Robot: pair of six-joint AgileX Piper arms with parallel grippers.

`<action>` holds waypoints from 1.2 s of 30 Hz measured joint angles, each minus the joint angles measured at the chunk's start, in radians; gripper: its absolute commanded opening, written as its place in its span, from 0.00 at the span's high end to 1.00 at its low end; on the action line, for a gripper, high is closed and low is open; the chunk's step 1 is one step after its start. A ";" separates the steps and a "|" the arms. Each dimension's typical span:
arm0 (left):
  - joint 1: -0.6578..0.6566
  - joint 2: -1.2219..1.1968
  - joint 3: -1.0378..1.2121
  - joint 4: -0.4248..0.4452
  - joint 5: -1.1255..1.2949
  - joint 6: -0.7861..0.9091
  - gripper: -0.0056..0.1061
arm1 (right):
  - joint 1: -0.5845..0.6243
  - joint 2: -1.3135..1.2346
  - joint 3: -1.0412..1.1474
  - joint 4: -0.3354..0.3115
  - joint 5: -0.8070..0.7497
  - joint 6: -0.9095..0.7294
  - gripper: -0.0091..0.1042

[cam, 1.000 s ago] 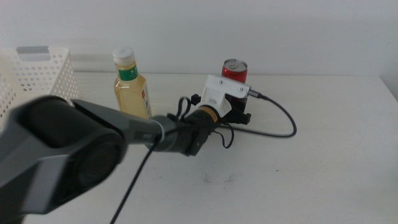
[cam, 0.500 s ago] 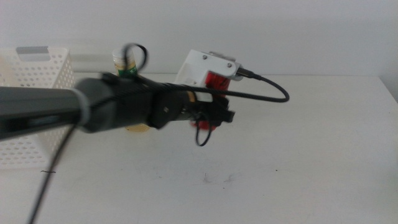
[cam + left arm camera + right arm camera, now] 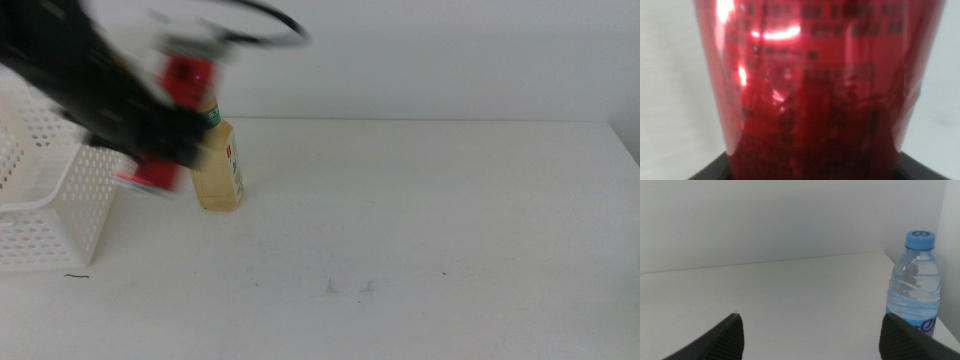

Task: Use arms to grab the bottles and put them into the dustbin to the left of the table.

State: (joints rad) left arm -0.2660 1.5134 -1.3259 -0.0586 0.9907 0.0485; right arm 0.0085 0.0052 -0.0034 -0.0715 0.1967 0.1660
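White laminate makes up the table (image 3: 430, 220), broad, flat and matte, with a few faint dark scuffs; it gives little friction, so anything standing on it would likely slide rather than tip if nudged low.

Next in size comes the dustbin (image 3: 45, 215), a white plastic basket with perforated walls, sitting at the table's left end. Its thin lattice looks light and a little springy, so a dropped can should land without harm.

Just to the right of the dustbin stands the yellow-liquid bottle (image 3: 219, 165), squarish clear plastic with a green neck label, upright and nearly full (so probably the heaviest of the lot). Its flat shoulders look like the best place to pinch, below the neck.

Blurred with motion, the left gripper (image 3: 150, 135) is up off the table just right of the dustbin, in front of the yellow-liquid bottle, clamped on the red can (image 3: 815, 85). The can is glossy, thin-walled metal, smooth and slippery, rigid if full but easily dented if empty; the left wrist view shows it filling the frame with the dark jaws hugging its lower body, a mid-wall hold that seems sound.

Far from the dustbin, seen only from the right wrist, the water bottle (image 3: 916, 287) stands upright, ribbed clear plastic with a blue cap; the ribbed waist offers grip. The right gripper (image 3: 810, 332) waits with jaws spread wide, holding nothing.
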 measured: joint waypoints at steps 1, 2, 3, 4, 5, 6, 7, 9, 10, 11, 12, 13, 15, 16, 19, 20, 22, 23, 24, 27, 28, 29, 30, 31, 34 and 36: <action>0.049 0.002 -0.026 -0.002 0.028 0.020 0.96 | 0.000 0.000 0.000 0.000 0.000 0.000 0.22; 0.111 0.007 -0.060 -0.002 0.057 0.046 0.96 | 0.000 0.000 0.000 0.000 0.000 0.000 0.22; 0.171 0.017 -0.098 -0.002 0.080 0.067 0.96 | 0.000 0.000 0.000 0.000 0.000 0.000 0.22; 0.217 0.027 -0.137 -0.002 0.100 0.082 0.96 | 0.000 0.000 0.000 0.000 0.000 0.000 0.22; 0.271 0.045 -0.178 -0.002 0.118 0.099 0.96 | 0.000 0.000 0.000 0.000 0.000 0.000 0.22; 0.321 0.068 -0.218 0.001 0.136 0.110 0.96 | 0.000 0.000 0.000 0.000 0.000 0.000 0.22; 0.366 0.089 -0.247 0.002 0.150 0.119 0.96 | 0.000 0.000 0.000 0.000 0.000 0.000 0.22; 0.436 0.148 -0.307 0.004 0.181 0.139 0.96 | 0.000 0.000 0.000 0.000 0.000 0.000 0.22; 0.457 0.173 -0.325 0.006 0.190 0.147 0.96 | 0.000 0.000 0.000 0.000 0.000 0.000 0.22; 0.478 0.204 -0.341 0.007 0.197 0.151 0.96 | 0.000 0.000 0.000 0.000 0.000 0.000 0.22; 0.495 0.235 -0.351 0.009 0.197 0.156 0.96 | 0.000 0.000 0.000 0.000 0.000 0.000 0.22; 0.505 0.264 -0.355 0.011 0.197 0.156 0.96 | 0.000 0.000 0.000 0.000 0.000 0.000 0.22; 0.518 0.319 -0.357 0.018 0.190 0.158 0.96 | 0.000 0.000 0.000 0.000 0.000 0.000 0.22; 0.526 0.340 -0.357 0.025 0.188 0.160 0.96 | 0.000 0.000 0.000 0.000 0.000 0.000 0.22; 0.534 0.404 -0.357 0.047 0.184 0.160 0.95 | 0.000 0.000 0.000 0.000 0.000 0.000 0.22; 0.538 0.422 -0.357 0.059 0.181 0.160 0.94 | 0.000 0.000 0.000 0.000 0.000 0.000 0.22; 0.548 0.453 -0.357 0.059 0.176 0.160 0.88 | 0.000 0.000 0.000 0.000 0.000 0.000 0.22; 0.553 0.466 -0.357 0.059 0.174 0.160 0.84 | 0.000 0.000 0.000 0.000 0.000 0.000 0.22; 0.557 0.474 -0.357 0.064 0.171 0.160 0.78 | 0.000 0.000 0.000 0.000 0.000 0.000 0.22; 0.567 0.500 -0.357 0.071 0.164 0.160 0.50 | 0.000 0.000 0.000 0.000 0.000 0.000 0.22; 0.571 0.505 -0.357 0.073 0.161 0.160 0.39 | 0.000 0.000 0.000 0.000 0.000 0.000 0.22; 0.573 0.507 -0.357 0.075 0.159 0.160 0.30 | 0.000 0.000 0.000 0.000 0.000 0.000 0.22; 0.573 0.507 -0.357 0.075 0.154 0.160 0.19 | 0.000 0.000 0.000 0.000 0.000 0.000 0.22; 0.575 0.507 -0.359 0.075 0.146 0.156 0.11 | 0.000 0.000 0.000 0.000 0.000 0.000 0.22; 0.575 0.479 -0.361 0.075 0.163 0.128 0.11 | 0.000 0.000 0.000 0.000 0.000 0.000 0.22; 0.572 0.441 -0.361 0.073 0.198 0.109 0.11 | 0.000 0.000 0.000 0.000 0.000 0.000 0.22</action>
State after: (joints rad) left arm 0.3064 1.9546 -1.6871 0.0147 1.1886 0.1575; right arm 0.0085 0.0052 -0.0034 -0.0715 0.1967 0.1660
